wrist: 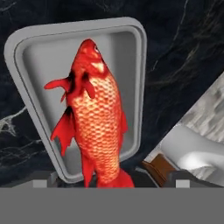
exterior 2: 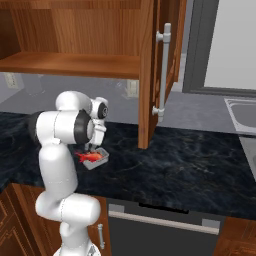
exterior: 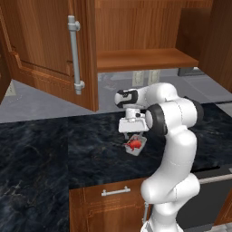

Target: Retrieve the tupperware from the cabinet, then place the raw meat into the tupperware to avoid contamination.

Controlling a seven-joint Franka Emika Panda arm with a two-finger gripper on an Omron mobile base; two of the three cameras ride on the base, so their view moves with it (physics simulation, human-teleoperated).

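The tupperware is a pale grey shallow container sitting on the black marble counter. The raw meat, a bright orange-red scaly lump with fin-like bits, lies lengthwise inside it, its narrow end toward me. My gripper hovers just above the container, open, its fingers spread wide on either side of the meat's narrow end. From the base views the tupperware shows with the meat in it, under my gripper. The cabinet hangs above with doors swung open and a bare wooden shelf.
An open cabinet door with a silver bar handle juts out at the left; another door hangs to the right. A low wooden front and a dark appliance front lie below the counter. A sink is far right.
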